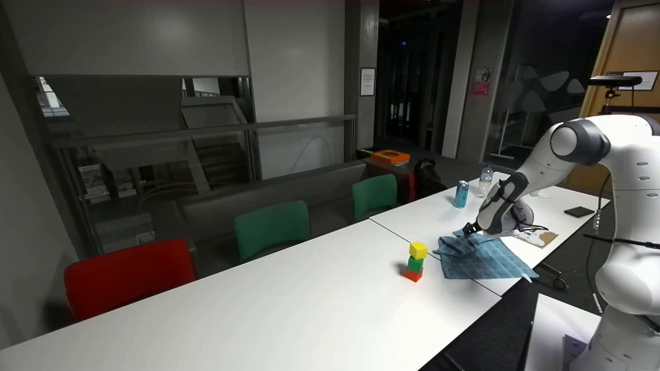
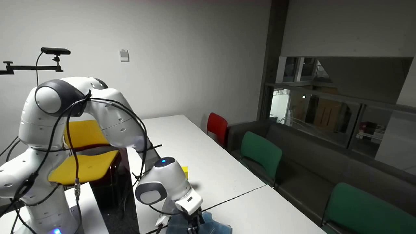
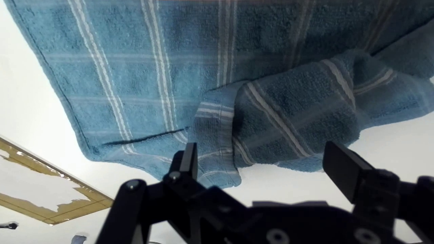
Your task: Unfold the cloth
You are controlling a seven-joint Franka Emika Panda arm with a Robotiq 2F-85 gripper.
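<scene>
End effector (image 3: 260,156) low over cloth (image 3: 135,81), arm (image 2: 115,120) arched

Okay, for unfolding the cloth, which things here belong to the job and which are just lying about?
Part of the job:
blue checked cloth, partly bunched up
end effector, open, at the bunched side

Just lying about:
stack of yellow, green and red blocks
blue can
clear bottle
dark flat item
brown-and-white flat piece
</scene>
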